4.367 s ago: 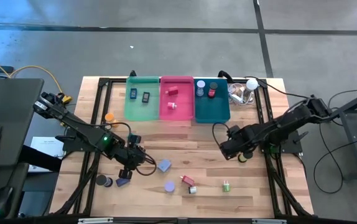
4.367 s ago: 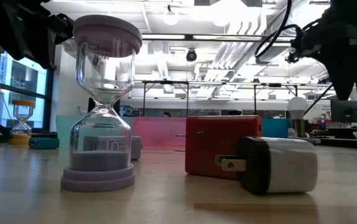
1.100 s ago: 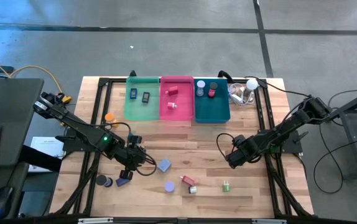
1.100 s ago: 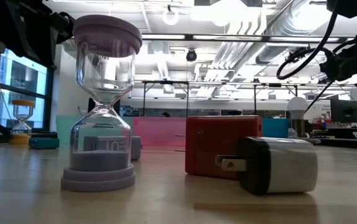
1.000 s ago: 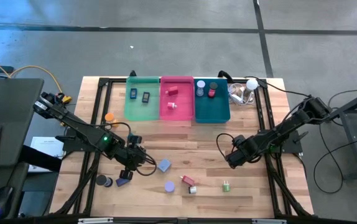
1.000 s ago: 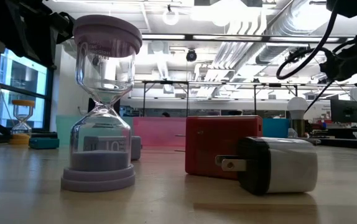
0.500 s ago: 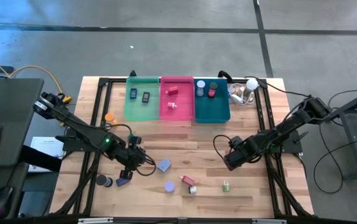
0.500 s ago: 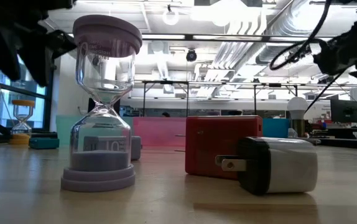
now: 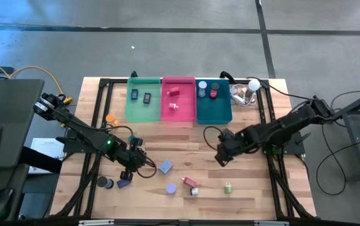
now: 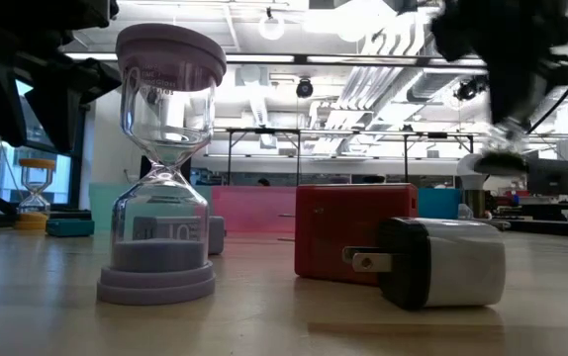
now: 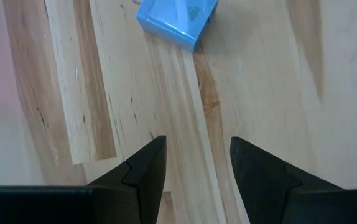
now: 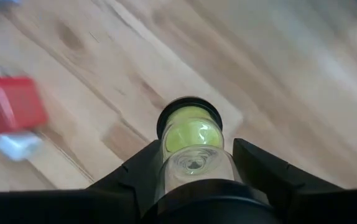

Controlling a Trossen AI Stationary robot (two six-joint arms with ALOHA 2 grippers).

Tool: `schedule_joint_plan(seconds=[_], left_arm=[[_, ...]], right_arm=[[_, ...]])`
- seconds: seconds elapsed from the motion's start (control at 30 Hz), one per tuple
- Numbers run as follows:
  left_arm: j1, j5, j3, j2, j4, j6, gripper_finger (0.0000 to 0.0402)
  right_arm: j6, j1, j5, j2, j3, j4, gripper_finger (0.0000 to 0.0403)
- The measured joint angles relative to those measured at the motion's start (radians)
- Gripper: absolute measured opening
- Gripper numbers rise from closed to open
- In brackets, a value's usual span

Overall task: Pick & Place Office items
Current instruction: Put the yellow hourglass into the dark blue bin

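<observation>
Overhead look at a wooden table [image 9: 186,138], with clock directions read from its centre.

Two dark arms reaching inward from 9 and 3 o'clock.

Left pincer [image 11: 197,142] low over the boards at about 8 o'clock, fingers spread, nothing between them, aimed at a blue block [image 9: 165,167] just beyond the tips.

Right pincer [image 9: 221,156] near 4 o'clock, pinching a small black-ended hourglass [image 12: 191,140] and raised off the wood.

Three bins in a row along the 12 o'clock edge:
- Green bin [image 9: 128,108] at 11 o'clock, holding two dark clips [image 9: 140,96].
- Pink bin [image 9: 179,116] at 12 o'clock, holding a red piece and a small pale piece.
- Teal bin [image 9: 214,114] at 1 o'clock, holding two hourglasses.

White bulb [image 9: 253,84] and clear plastic clutter beside the teal bin, toward 2 o'clock.

Loose on the boards, from 7 round to 5 o'clock:
- dark-capped hourglass [image 9: 105,182]
- purple block [image 9: 124,184]
- lavender hourglass [image 10: 160,163], upright
- red block [image 10: 353,232], touching a dark-and-white plug adapter [image 10: 442,262] lying on its side
- small green item [image 9: 228,187]

Orange hourglass [image 9: 110,117] apart from the rest, at 10 o'clock.

By the look of things, roughly halfway through: about six items binned, one in the right pincer's grip, eight or so waiting on the table. Likely next in line: the blue block for the left pincer, and a bin drop for the black-ended hourglass.
</observation>
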Motion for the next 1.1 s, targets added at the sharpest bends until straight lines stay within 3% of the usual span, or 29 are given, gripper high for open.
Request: schedule_joint_plan(seconds=[0.33, 0.67, 1.1], left_arm=[[0.0, 0.001, 0.0, 0.0, 0.006, 0.029, 0.017], [0.021, 0.004, 0.0, 0.0, 0.009, 0.142, 0.017], [0.277, 0.145, 0.0, 0.0, 0.078, 0.329, 0.017]], right_arm=[[-0.348, -0.223, -0.001, 0.0, 0.132, 0.006, 0.0176], [-0.603, -0.49, -0.011, 0.0, 0.164, 0.014, 0.0176], [-0.794, -0.772, -0.061, 0.0, 0.164, 0.018, 0.0177]])
